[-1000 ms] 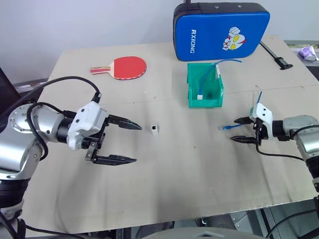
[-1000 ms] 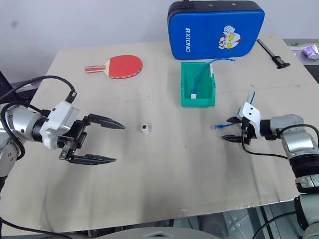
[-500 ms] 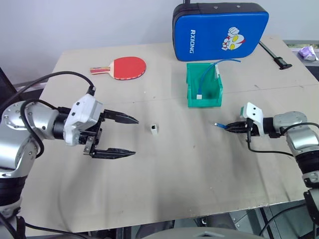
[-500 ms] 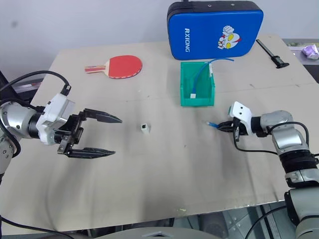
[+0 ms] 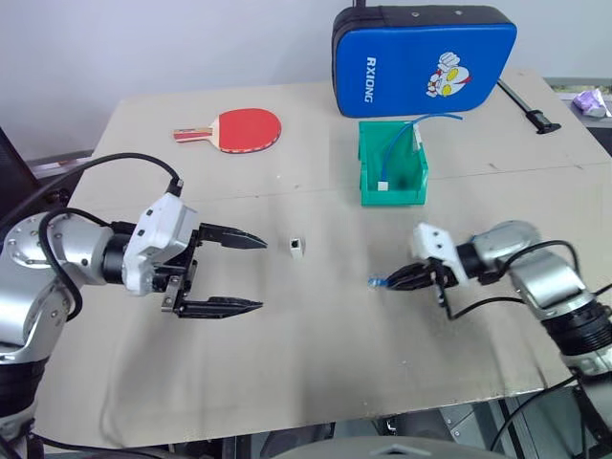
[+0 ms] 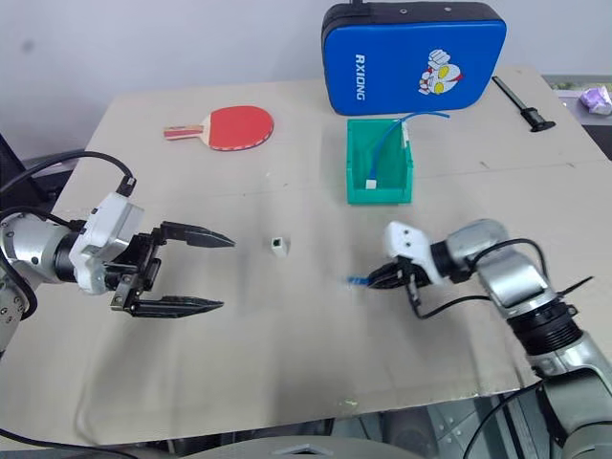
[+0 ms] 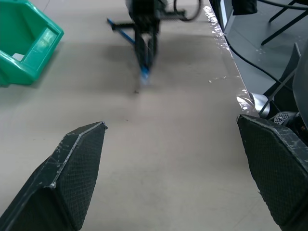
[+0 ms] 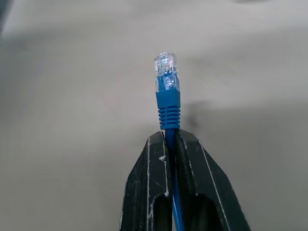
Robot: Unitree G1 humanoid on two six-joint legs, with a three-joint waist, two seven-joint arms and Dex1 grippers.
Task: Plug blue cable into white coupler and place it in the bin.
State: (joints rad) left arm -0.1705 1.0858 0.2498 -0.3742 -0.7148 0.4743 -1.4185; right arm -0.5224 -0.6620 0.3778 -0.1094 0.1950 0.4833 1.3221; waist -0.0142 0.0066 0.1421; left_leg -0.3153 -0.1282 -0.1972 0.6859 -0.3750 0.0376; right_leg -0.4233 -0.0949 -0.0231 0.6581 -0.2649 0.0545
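Place: I worked in what looked like a robot test lab.
Signs: my bare board tabletop (image 5: 316,363), plain white wall (image 5: 172,38), odd props, a paddle (image 5: 234,128) and blue case (image 5: 421,57).

Silver-grey arm shells are being shown, each tipped with a white wrist block; black cables are being looped alongside, and black, tapered fingers (image 5: 232,239) are being displayed.
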